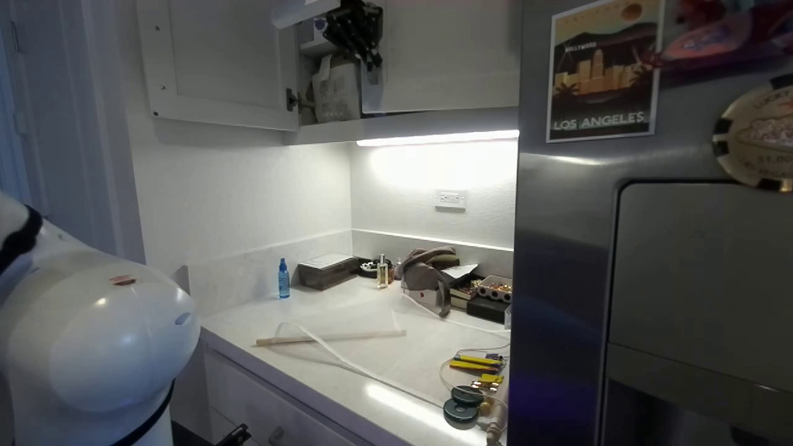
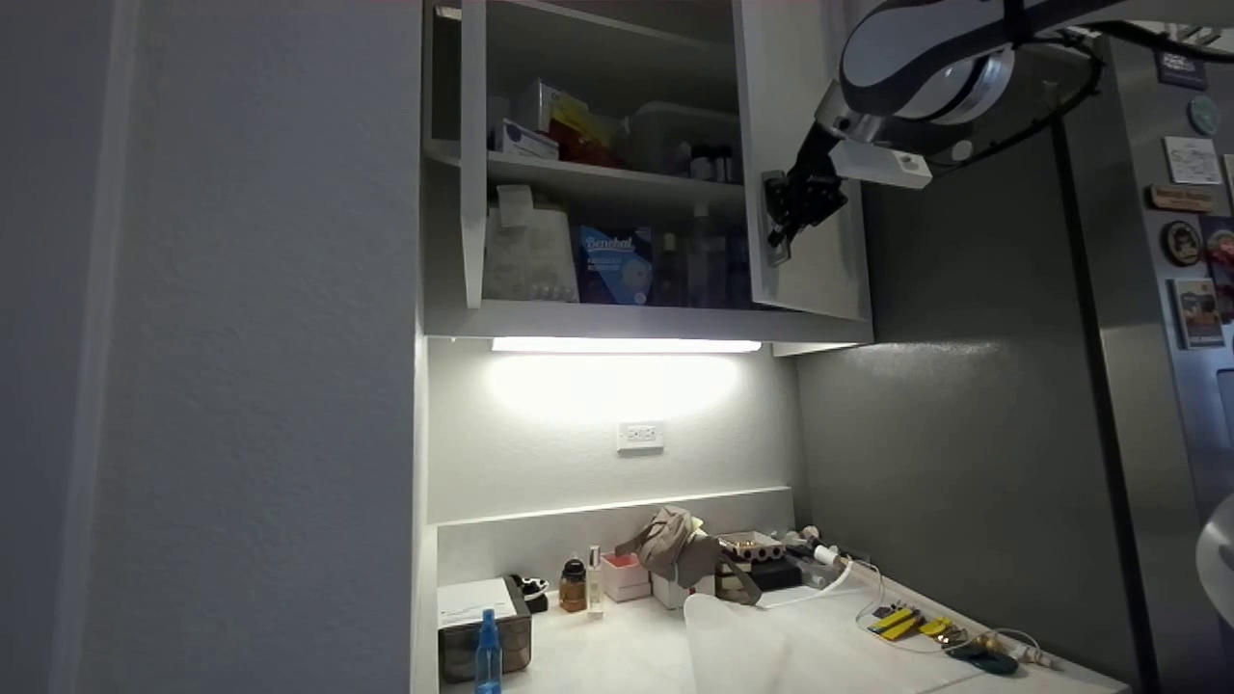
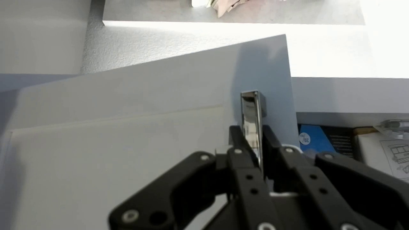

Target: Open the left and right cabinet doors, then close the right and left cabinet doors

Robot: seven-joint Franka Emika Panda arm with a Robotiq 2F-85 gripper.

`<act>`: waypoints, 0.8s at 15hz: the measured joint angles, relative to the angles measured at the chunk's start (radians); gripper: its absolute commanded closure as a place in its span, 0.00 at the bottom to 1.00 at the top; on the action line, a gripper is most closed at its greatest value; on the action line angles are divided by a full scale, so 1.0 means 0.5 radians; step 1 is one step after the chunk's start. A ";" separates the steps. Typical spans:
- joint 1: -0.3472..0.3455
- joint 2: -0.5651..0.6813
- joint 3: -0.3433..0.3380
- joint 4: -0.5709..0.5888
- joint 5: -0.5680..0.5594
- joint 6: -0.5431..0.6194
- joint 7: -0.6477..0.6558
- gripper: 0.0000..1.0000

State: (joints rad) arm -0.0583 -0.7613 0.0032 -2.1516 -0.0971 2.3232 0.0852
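Observation:
The left cabinet door (image 1: 226, 62) (image 2: 473, 154) is swung wide open, its inner face toward the camera in an exterior view. The right cabinet door (image 1: 443, 56) (image 2: 819, 265) (image 3: 127, 156) stands partly open, angled out from the cabinet. My gripper (image 3: 251, 129) is shut on its slim silver bar handle (image 3: 250, 110), one finger on each side. The upper end of the bar shows past the fingertips in the wrist view; the rest is hidden between the fingers. In both exterior views the black gripper (image 2: 779, 229) (image 1: 375, 59) is at this door's free edge.
Shelves inside the cabinet hold a blue box (image 2: 615, 265), a bag (image 2: 530, 251) and other goods. Below, the counter (image 1: 365, 310) carries a blue spray bottle (image 1: 284, 279), a cloth and small tools. The grey steel fridge (image 1: 570, 248) (image 2: 964, 434) stands right beside the right door.

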 measured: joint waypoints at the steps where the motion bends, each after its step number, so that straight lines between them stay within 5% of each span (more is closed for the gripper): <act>1: 0.000 -0.040 -0.008 -0.027 0.000 -0.006 -0.006 0.96; 7: -0.008 -0.283 -0.060 -0.189 -0.004 -0.029 -0.054 0.96; 8: -0.015 -0.319 -0.064 -0.213 -0.007 -0.030 -0.054 0.59; 12: -0.072 -0.441 -0.067 -0.295 -0.020 -0.033 -0.050 0.52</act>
State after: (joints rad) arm -0.0941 -0.9819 -0.0302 -2.2993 -0.1070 2.3067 0.0600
